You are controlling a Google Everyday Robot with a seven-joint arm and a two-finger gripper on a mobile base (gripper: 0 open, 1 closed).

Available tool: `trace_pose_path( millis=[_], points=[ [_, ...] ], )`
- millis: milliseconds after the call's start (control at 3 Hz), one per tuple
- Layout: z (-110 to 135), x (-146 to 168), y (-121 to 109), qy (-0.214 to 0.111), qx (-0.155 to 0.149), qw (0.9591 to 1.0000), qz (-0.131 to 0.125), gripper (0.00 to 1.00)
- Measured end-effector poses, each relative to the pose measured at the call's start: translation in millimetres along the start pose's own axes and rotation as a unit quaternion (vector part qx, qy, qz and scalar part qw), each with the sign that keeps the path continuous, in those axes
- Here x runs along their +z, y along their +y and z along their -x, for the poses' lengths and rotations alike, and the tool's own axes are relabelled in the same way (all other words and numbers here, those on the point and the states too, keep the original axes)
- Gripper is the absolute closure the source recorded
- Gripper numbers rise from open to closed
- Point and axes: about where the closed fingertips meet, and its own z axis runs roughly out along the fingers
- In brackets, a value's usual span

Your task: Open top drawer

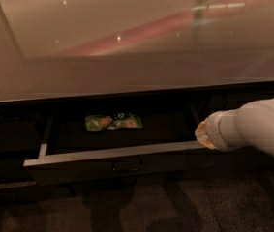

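Drawer (78, 171) is looking rigid, smooth-running; I'm resting my gripper (204, 135) at its rim, centre-right (grasp: can't tell), well right of the middle handle (127, 166).

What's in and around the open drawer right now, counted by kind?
Top drawer, pulled open: 1
Green snack bag inside it: 1
Loop handle on its front: 1
Gripper at the right end of the drawer's front rim: 1
Total: 4
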Motion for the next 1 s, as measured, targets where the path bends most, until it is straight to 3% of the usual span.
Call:
trace_pose_path(
  millis=[333, 667, 1000],
  points=[
    [-1.8, 4.3, 0.1, -0.078, 0.037, 0.9962, -0.005, 1.0],
    [7.4, 2.0, -5.6, -0.113, 0.033, 0.993, -0.016, 1.0],
    [7.3, 2.1, -5.5, -0.113, 0.034, 0.993, -0.016, 1.0]
  ],
)
